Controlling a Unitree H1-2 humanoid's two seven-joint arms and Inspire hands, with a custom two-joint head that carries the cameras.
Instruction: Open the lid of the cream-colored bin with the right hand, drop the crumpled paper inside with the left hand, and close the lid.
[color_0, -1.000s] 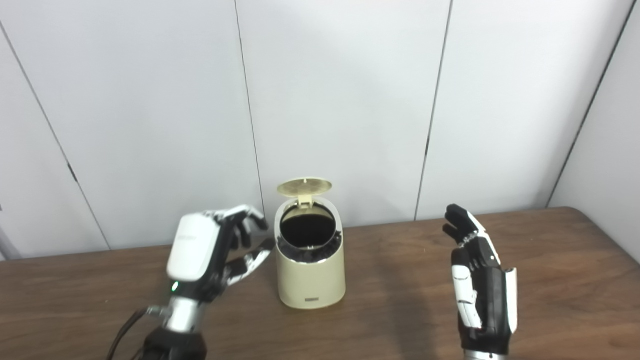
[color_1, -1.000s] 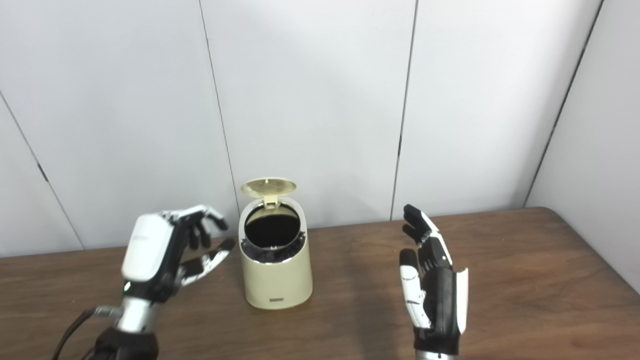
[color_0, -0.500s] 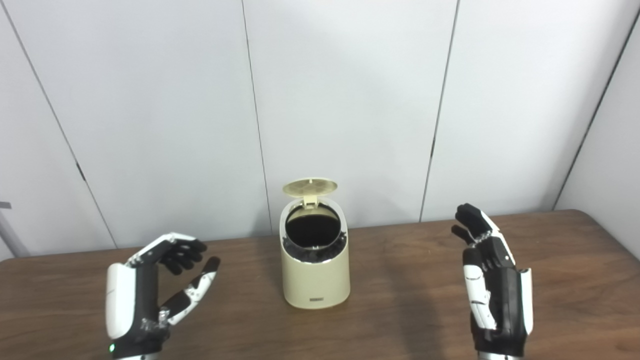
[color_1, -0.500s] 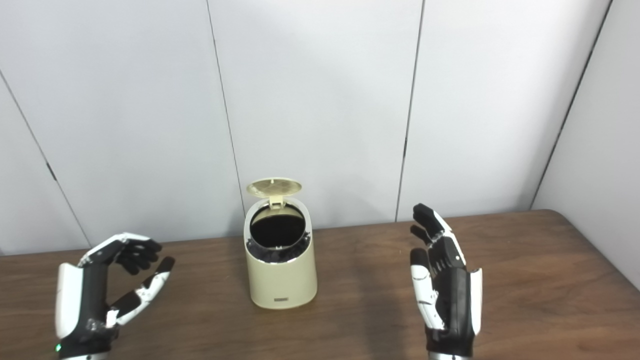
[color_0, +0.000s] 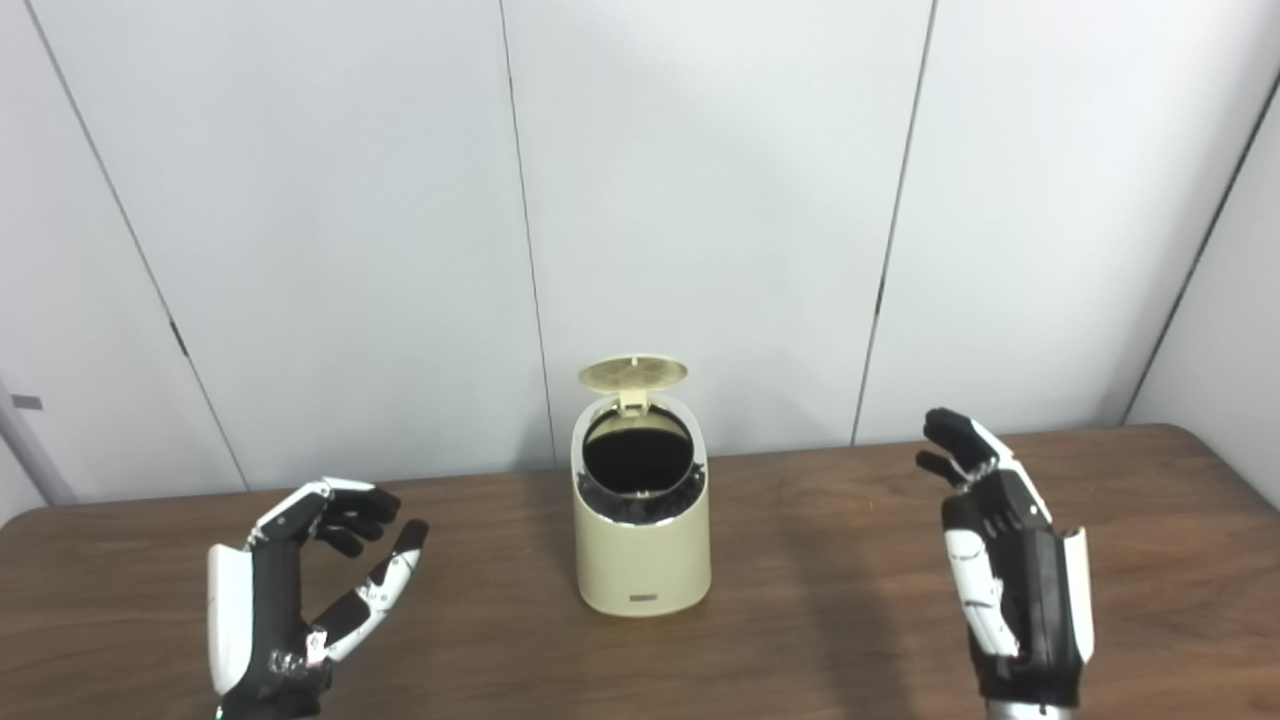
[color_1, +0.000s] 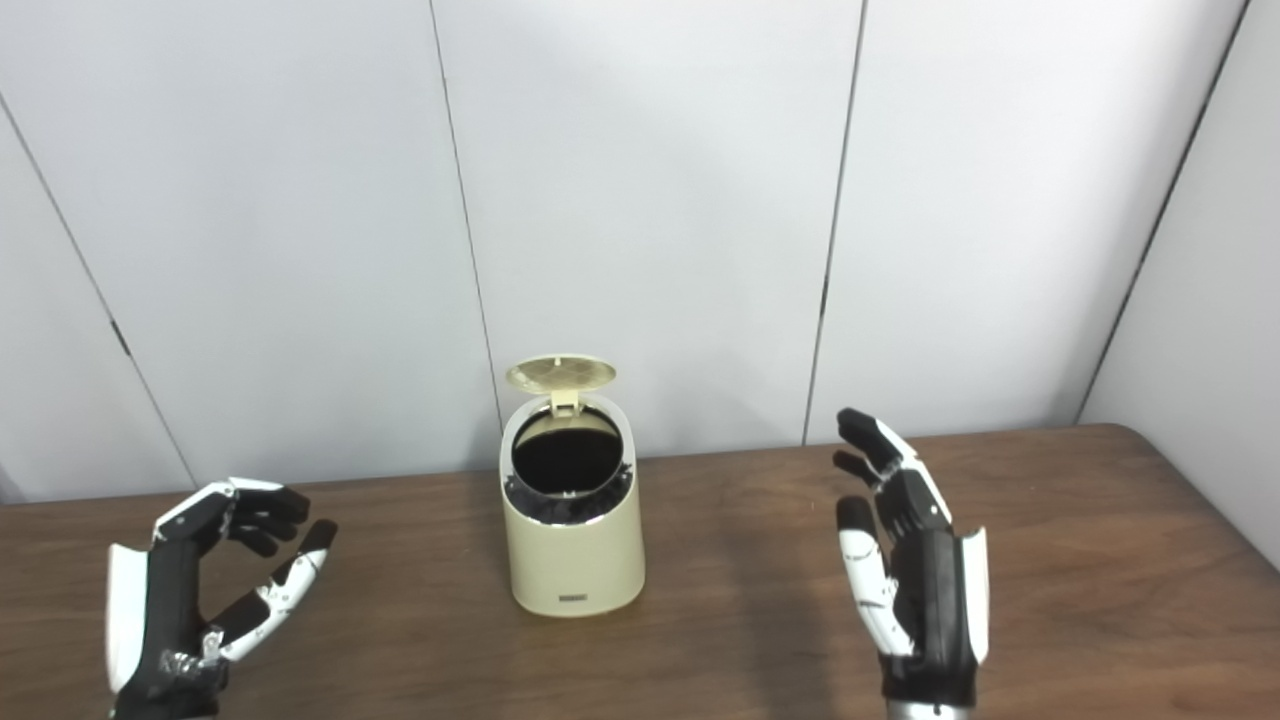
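Observation:
The cream-colored bin (color_0: 645, 555) stands upright near the back middle of the brown table (color_0: 820, 620). Its round lid (color_0: 633, 373) is flipped up at the rear hinge, showing a dark inside with a black liner at the rim. No crumpled paper shows anywhere; the bin's inside is too dark to read. My left hand (color_0: 290, 590) hovers well to the left of the bin, fingers curled but apart, holding nothing. My right hand (color_0: 1005, 565) is raised to the right of the bin, fingers partly bent and empty.
A pale panelled wall (color_0: 700, 200) rises right behind the table's back edge. The table's right rear corner (color_0: 1165, 432) is rounded. A grey pole (color_0: 30, 450) leans at the far left.
My left hand has drawn back from beside the bin's rim to the left and down, staying empty. The whole picture has shifted slightly, so the camera moved. Bin, lid and right hand have kept their places.

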